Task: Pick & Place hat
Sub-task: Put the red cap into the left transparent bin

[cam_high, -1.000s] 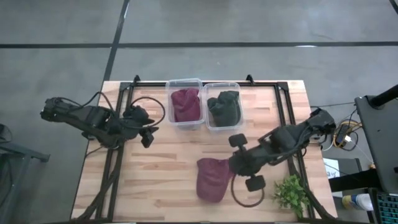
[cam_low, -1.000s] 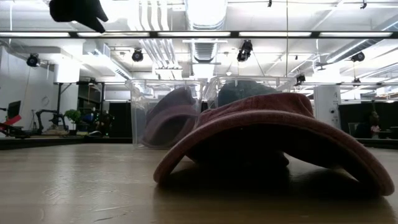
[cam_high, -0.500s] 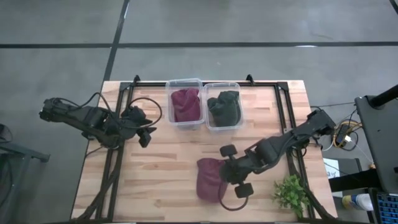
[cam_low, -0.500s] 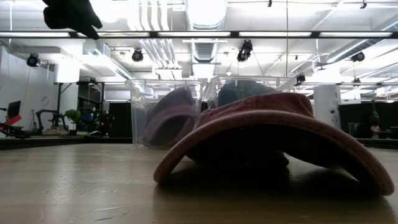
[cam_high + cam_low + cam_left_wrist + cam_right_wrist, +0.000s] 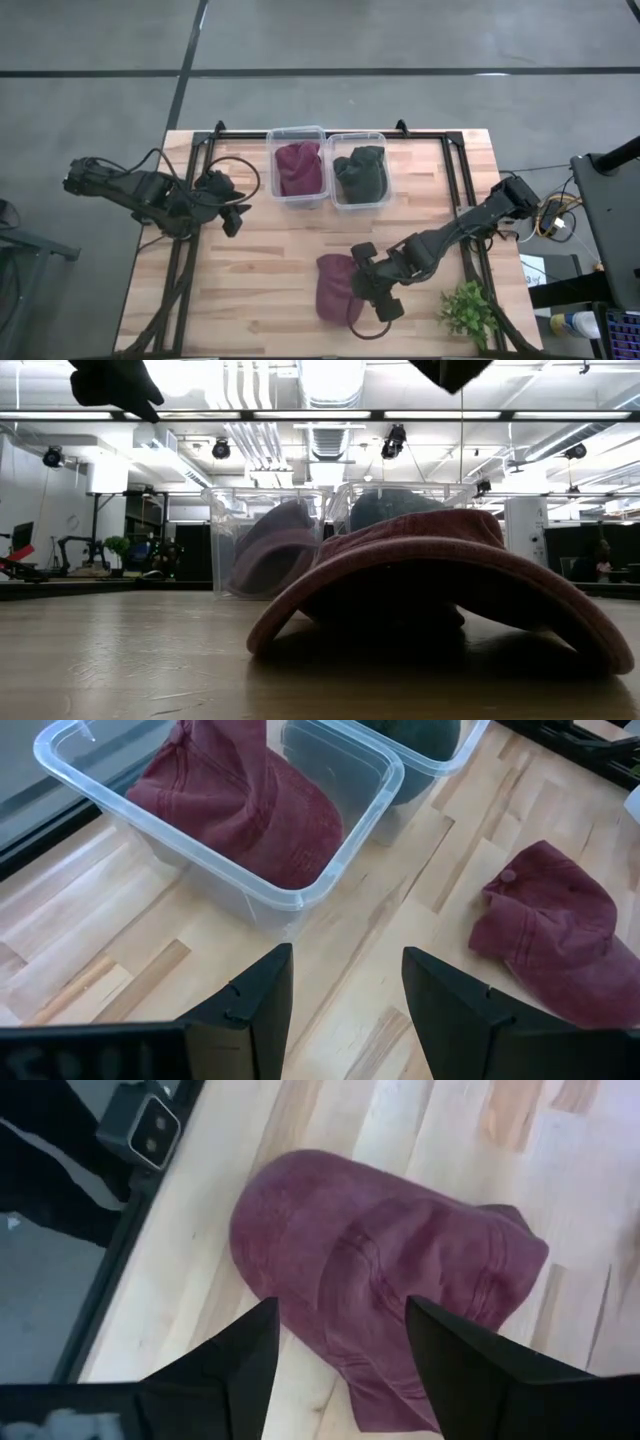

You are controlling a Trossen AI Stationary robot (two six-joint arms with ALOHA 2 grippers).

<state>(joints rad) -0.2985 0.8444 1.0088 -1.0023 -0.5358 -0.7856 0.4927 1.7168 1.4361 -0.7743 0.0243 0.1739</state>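
Since the earlier frame, right gripper (image 5: 372, 290) had slid left over the maroon hat (image 5: 335, 287) at lower centre, fingers spread, gripping nothing. Left gripper (image 5: 238, 212) hovered open, empty, mid-left.

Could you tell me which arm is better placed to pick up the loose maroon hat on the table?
The right. Its gripper hangs just over the maroon hat, jaws open; the left gripper waits far off beside the bins.
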